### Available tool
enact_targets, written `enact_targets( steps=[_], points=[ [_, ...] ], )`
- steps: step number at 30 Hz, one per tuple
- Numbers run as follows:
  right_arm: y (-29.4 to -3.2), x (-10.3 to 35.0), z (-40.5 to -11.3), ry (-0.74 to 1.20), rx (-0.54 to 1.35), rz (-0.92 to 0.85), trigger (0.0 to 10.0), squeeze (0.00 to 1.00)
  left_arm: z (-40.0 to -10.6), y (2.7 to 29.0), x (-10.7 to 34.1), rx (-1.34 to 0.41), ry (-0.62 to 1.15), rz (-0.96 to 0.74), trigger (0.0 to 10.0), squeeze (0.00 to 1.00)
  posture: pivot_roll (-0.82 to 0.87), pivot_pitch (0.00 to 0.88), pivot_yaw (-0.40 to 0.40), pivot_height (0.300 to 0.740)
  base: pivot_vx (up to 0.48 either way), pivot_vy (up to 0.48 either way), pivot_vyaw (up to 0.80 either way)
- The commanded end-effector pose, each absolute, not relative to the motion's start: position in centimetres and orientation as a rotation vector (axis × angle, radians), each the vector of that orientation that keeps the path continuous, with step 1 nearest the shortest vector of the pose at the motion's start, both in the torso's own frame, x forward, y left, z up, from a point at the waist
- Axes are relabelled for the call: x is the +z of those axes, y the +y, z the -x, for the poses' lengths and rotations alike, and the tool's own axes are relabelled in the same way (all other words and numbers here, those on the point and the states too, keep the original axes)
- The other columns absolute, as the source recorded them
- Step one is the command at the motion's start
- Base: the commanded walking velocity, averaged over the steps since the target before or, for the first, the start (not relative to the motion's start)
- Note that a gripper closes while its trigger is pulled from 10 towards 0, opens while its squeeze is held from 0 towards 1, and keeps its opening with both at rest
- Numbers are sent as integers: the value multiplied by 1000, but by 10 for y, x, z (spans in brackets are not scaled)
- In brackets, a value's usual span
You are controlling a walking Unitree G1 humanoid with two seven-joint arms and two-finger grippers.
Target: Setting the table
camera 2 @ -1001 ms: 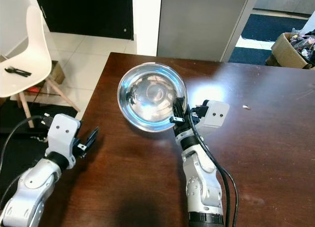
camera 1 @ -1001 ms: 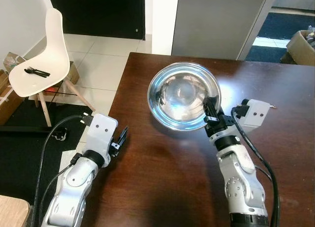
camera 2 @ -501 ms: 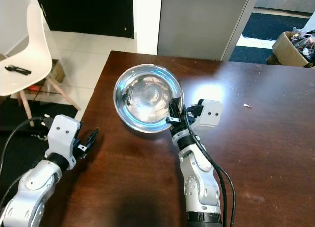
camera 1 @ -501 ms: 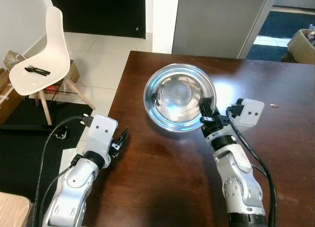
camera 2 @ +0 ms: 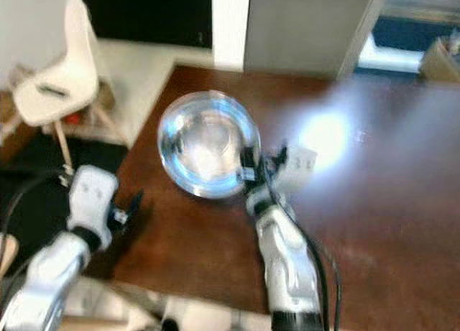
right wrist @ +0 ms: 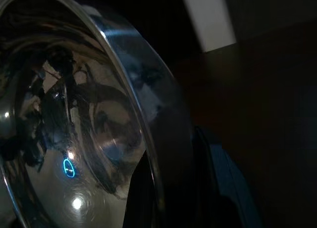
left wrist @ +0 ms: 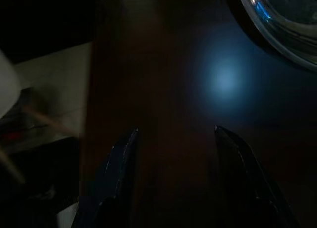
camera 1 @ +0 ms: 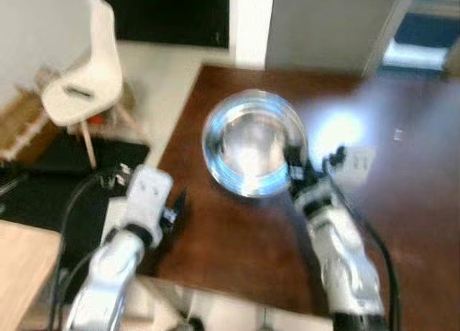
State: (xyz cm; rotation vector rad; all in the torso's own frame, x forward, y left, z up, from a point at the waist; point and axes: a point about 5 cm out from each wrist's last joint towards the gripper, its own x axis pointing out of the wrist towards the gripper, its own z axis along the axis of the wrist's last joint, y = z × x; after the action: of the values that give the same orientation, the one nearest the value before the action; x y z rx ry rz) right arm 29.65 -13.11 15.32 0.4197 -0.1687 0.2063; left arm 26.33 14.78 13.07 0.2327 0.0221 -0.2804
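Note:
A shiny steel bowl [camera 1: 248, 141] is over the dark wooden table [camera 1: 237, 252], near its left half. My right gripper [camera 1: 293, 161] is shut on the bowl's near right rim; in the right wrist view the rim [right wrist: 148, 139] runs between the fingers. My left gripper [camera 1: 175, 207] hovers by the table's left edge, open with nothing between its fingers [left wrist: 119, 163]. The bowl's edge [left wrist: 277, 30] shows in the left wrist view.
A white chair [camera 1: 83, 87] with dark cutlery on its seat stands on the tiled floor to the left. A grey cabinet [camera 1: 323, 26] is behind the table. A pale wooden surface [camera 1: 18, 266] sits at the lower left. Both eye views are blurred.
The head camera has shifted and blurred, with the near table edge now in sight. The bowl, held by the right gripper, has moved slightly left over the table. The left arm has also moved.

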Motion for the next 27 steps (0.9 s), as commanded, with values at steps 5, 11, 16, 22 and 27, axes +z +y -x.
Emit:
enact_targets(
  steps=[5,11,16,22,27],
  points=[
    [-126,153,-295,-176,213,-455,10000,0,-262,150,128,-277,38,-246,10000,0,-27,26,56,740,-320,0,0],
    [-126,154,-296,-177,217,-454,10000,0,-262,149,128,-278,37,-245,10000,0,-27,24,56,740,-318,0,0],
    [-126,154,-296,-180,220,-454,10000,0,-262,149,127,-279,36,-245,10000,0,-28,21,54,740,-319,0,0],
    [-126,155,-296,-182,223,-455,10000,0,-262,148,128,-280,35,-244,10000,0,-28,21,54,740,-318,0,0],
    [-125,155,-297,-184,224,-458,10000,0,-262,149,127,-280,34,-245,10000,0,-26,12,54,740,-307,0,0]
  ],
)
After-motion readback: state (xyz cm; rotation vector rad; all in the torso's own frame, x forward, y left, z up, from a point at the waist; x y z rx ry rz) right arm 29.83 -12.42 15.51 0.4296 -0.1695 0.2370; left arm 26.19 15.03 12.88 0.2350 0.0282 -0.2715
